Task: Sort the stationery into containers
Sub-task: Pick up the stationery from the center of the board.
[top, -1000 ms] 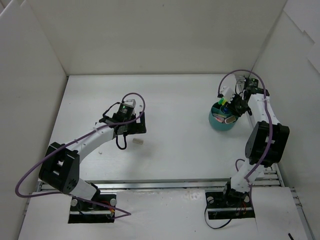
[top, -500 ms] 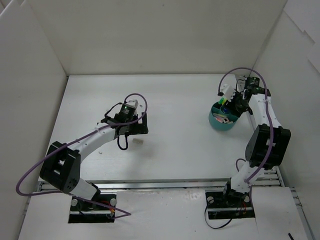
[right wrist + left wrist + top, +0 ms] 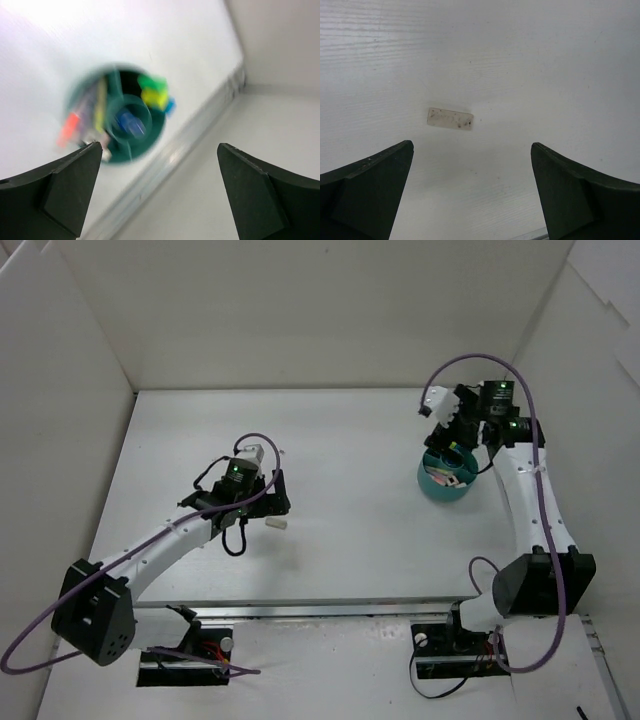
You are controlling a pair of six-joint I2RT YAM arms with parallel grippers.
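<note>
Seen from above, the left pincer (image 3: 268, 512) hung open over a beige piece (image 3: 276, 523) on the counter (image 3: 350, 440), rising and drawing back from it. The right pincer (image 3: 448, 435) stood open and empty above the tub (image 3: 438, 496). The left wrist view showed the piece lying untouched between the wide fingers. The right wrist view was blurred but showed coloured caps and pens already sorted inside the tub.

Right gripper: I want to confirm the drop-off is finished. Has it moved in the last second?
Yes. The right gripper has lifted out of the teal tub, shifting toward the back wall in the top view.
</note>
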